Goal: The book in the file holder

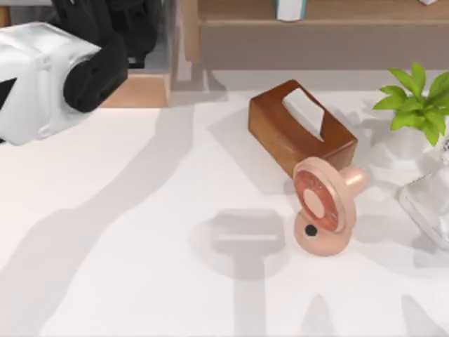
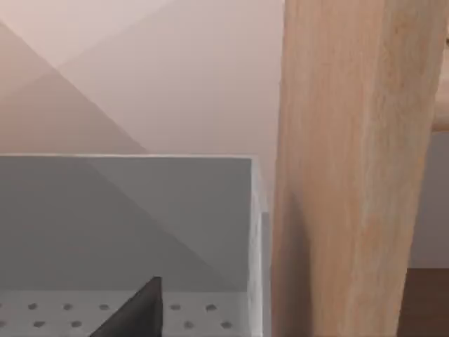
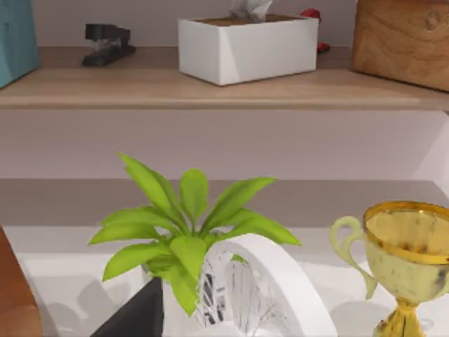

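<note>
Your left arm (image 1: pixel 49 77), white with black parts, hangs over the far left corner of the table, above the grey box-shaped file holder (image 2: pixel 140 210). In the top view the arm covers most of the holder, and you see a piece of the light wooden shelf (image 1: pixel 144 91) beside the arm.

In the left wrist view the camera looks into the holder: a grey inner wall at the back, a grey side wall, and low down a pale surface with small dots (image 2: pixel 203 312). A dark tip of the left gripper (image 2: pixel 140 312) stands in front of this surface. I cannot tell whether the left gripper is open or closed. Just beside the holder rises a thick light wooden post (image 2: pixel 344 168).

I cannot tell where the light blue book is, nor whether the dotted surface is part of it.

The right gripper (image 3: pixel 133 316) shows as a dark tip in the right wrist view, near the green leafy plant (image 3: pixel 189 232) at the right side of the table. I cannot tell its state either.

In the middle of the table the brown wooden tissue box (image 1: pixel 302 126) lies at an angle, and a round pink clock-like object (image 1: pixel 323 207) touches its near end. Near the plant stands a golden trophy cup (image 3: pixel 407 260). Behind, the long wooden shelf (image 3: pixel 210 91) carries a black stapler (image 3: pixel 105 42) and a white tissue box (image 3: pixel 245 45).
</note>
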Robot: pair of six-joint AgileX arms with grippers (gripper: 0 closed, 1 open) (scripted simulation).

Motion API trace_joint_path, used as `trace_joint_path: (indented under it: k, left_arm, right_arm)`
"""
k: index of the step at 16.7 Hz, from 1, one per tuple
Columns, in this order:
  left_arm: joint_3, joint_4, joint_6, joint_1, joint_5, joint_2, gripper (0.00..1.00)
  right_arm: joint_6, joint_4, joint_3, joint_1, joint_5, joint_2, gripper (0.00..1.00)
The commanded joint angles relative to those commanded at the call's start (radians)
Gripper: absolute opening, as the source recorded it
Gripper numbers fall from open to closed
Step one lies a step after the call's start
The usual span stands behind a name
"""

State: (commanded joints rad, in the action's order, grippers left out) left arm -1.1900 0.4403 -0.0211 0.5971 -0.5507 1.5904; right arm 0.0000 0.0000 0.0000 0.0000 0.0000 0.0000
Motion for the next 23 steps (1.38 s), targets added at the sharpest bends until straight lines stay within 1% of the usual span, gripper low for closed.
trace_joint_path:
  k: [5,9,12,16,19,23]
  left_arm:
    - [-0.368,0.092,0.003,0.130,-0.115,0.481,1.00]
    - [-0.566,0.135,0.007,0.177,-0.170,0.720,1.00]
    - [-0.626,0.148,0.008,0.187,-0.188,0.788,1.00]
    - [-0.627,0.148,0.008,0.187,-0.188,0.789,1.00]
    - [-0.638,0.141,0.009,0.180,-0.183,0.795,1.00]
    - [-0.718,0.105,0.010,0.167,-0.167,0.839,1.00]
  right_arm:
    - [0.000,0.000,0.000,0.000,0.000,0.000,1.00]
    - [0.000,0.000,0.000,0.000,0.000,0.000,1.00]
    - [0.000,0.000,0.000,0.000,0.000,0.000,1.00]
    - [0.000,0.000,0.000,0.000,0.000,0.000,1.00]
    - [0.000,0.000,0.000,0.000,0.000,0.000,1.00]
    - [0.000,0.000,0.000,0.000,0.000,0.000,1.00]
